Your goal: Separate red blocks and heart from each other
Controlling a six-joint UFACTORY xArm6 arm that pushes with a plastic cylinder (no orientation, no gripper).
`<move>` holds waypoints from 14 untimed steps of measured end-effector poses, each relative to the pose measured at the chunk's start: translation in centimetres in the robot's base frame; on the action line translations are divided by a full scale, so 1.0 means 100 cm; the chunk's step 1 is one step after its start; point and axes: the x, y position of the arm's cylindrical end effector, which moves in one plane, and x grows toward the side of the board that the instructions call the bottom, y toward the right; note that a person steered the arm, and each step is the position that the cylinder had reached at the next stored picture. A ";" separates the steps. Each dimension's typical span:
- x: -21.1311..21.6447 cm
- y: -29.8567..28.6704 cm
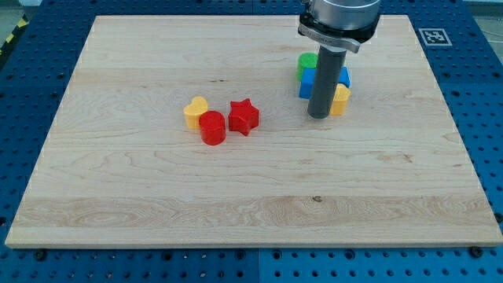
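The tip (318,116), with no fingers to report, stands beside the right-hand blocks; a careless approach could shove the yellow heart (195,112), red cylinder (212,127) and red star (243,116) together.

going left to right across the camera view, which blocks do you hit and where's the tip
yellow heart → red cylinder → red star → my tip, with the green, blue and yellow blocks clustered around the rod, overlapping too much to order.

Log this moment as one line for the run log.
my tip: right cluster, beside blue block | yellow heart, red cylinder, red star: clustered, untouched | separation: not started
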 end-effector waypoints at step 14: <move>0.011 -0.147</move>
